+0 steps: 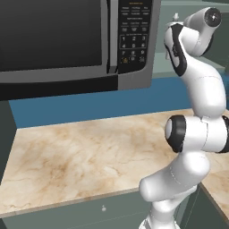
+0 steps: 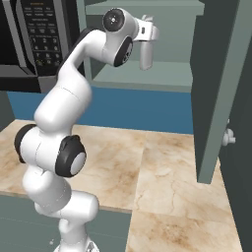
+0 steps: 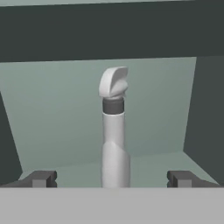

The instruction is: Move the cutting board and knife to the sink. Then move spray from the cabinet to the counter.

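The grey spray [image 3: 114, 131] stands upright on the floor of the open cabinet [image 3: 52, 113], its trigger head at the top. My gripper [image 3: 112, 179] is open, and its two dark fingertips [image 3: 41, 178] flank the bottle's base at a distance without touching it. In the right base view the arm reaches high, with the gripper [image 2: 147, 34] at the cabinet shelf [image 2: 147, 78]. Below lies the beige marbled counter [image 1: 80, 152]. The cutting board, the knife and the sink are out of view.
A microwave [image 1: 53, 40] hangs over the counter to the left of the arm. The open cabinet door [image 2: 216, 88] juts out at the right, close to the gripper. A blue backsplash [image 2: 147, 110] runs behind the counter.
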You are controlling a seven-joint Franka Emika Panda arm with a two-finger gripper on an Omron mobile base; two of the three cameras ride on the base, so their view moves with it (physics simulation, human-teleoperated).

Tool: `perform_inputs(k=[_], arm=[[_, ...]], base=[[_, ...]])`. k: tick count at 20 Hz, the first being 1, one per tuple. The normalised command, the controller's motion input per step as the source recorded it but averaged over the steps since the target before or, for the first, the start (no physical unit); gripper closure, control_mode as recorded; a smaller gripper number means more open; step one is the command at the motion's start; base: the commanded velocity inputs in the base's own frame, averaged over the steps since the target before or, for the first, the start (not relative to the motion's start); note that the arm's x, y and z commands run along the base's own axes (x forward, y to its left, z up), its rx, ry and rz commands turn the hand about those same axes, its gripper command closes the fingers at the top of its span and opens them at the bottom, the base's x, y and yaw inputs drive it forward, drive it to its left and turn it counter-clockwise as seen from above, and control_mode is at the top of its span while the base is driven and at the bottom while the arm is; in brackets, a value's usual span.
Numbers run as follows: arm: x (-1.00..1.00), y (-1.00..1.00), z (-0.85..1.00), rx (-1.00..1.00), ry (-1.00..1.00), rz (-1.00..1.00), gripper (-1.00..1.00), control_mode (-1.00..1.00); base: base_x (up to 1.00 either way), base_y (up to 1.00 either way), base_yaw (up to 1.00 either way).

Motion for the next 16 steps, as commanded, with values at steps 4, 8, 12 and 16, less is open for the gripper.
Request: perform_inputs(k=[4, 8, 12, 16], arm=[[0.16, 0.00, 0.00, 0.00, 0.00, 0.00, -1.00, -1.00], [0.20, 0.00, 0.00, 0.00, 0.00, 0.01, -1.00, -1.00], [0.18, -0.02, 0.00, 0.00, 0.00, 0.01, -1.00, -1.00], [0.21, -0.04, 0.00, 0.00, 0.00, 0.01, -1.00, -1.00]], base=[[0.00, 0.00, 0.00], [0.00, 0.00, 0.00], [0.00, 0.00, 0.00], [0.00, 0.00, 0.00]])
